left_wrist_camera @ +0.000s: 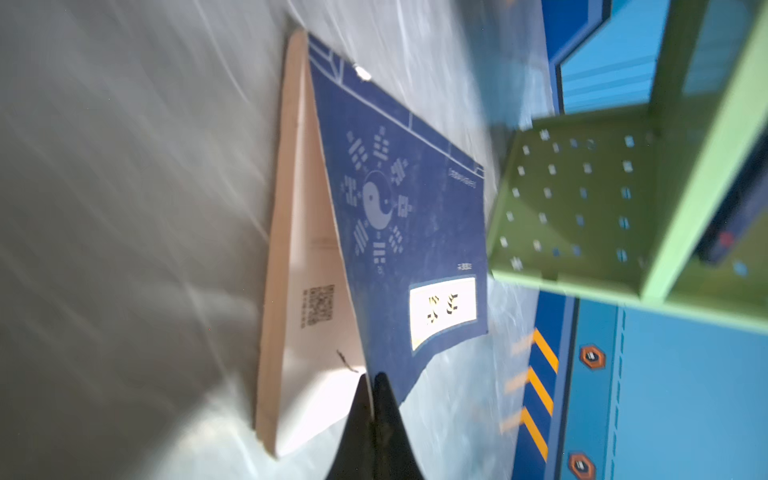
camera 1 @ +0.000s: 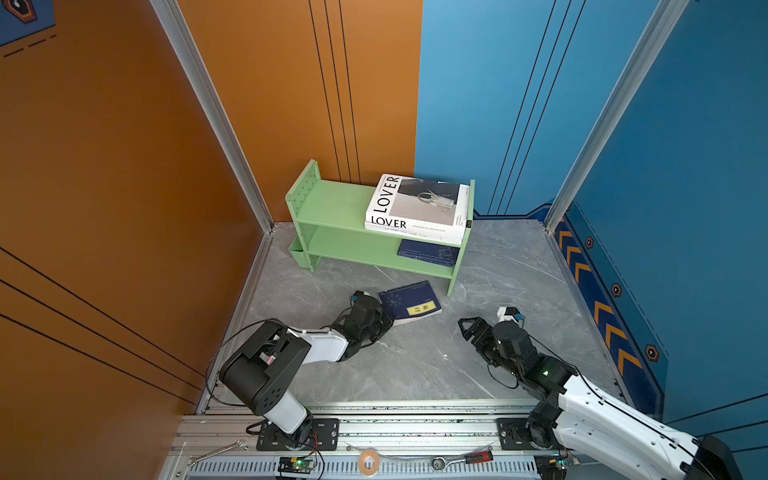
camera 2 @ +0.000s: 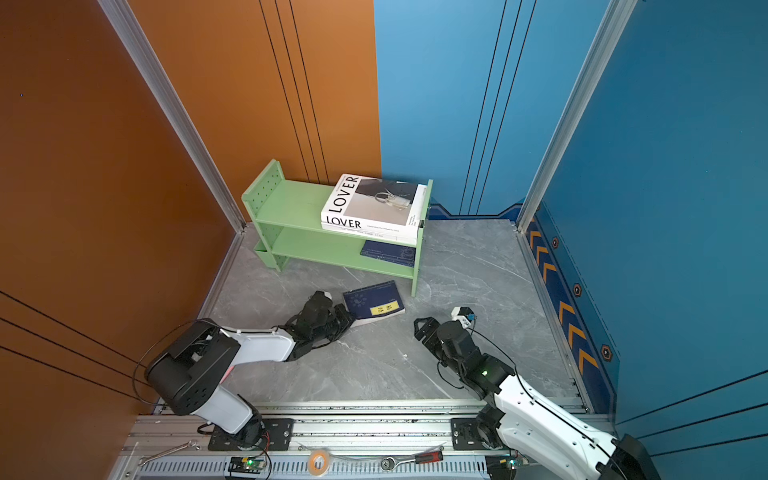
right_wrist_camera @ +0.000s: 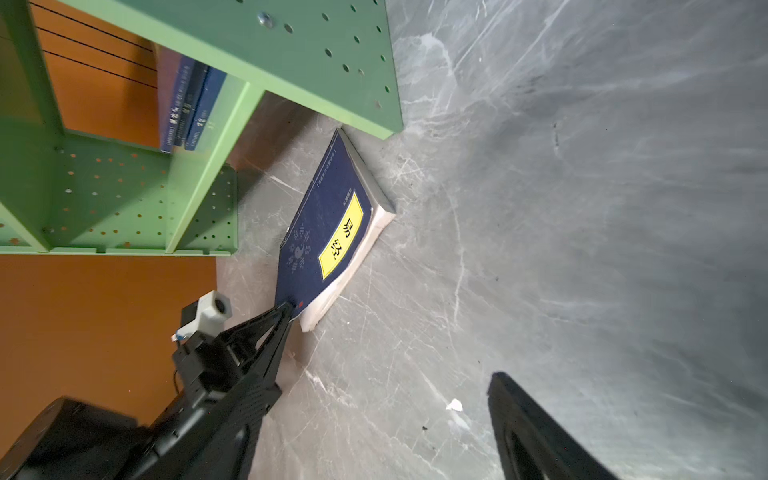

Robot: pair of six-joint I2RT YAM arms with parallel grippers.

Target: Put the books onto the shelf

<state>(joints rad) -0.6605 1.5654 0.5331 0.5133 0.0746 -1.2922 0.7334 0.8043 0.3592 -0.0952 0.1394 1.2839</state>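
Observation:
The light green shelf (camera 1: 332, 208) stands at the back of the floor. A white "LOVER" book (camera 1: 419, 203) lies on its top tier over another white book (camera 1: 415, 235). Navy books (camera 1: 430, 252) lie on the lower tier. One navy book with a yellow label (camera 1: 409, 301) lies on the floor in front of the shelf. My left gripper (left_wrist_camera: 372, 382) is shut on a corner of its blue cover (left_wrist_camera: 399, 199), which is lifted off the pages (left_wrist_camera: 307, 332). My right gripper (camera 1: 467, 328) hangs open and holds nothing, low over the floor, to the right of that book (right_wrist_camera: 328, 232).
A small green bin (camera 1: 299, 251) hangs on the shelf's left side. Orange and blue walls close in the marble floor on three sides. A wrench (camera 1: 216, 453), a tape roll (camera 1: 368, 461) and a red-handled tool (camera 1: 461, 459) lie on the front rail.

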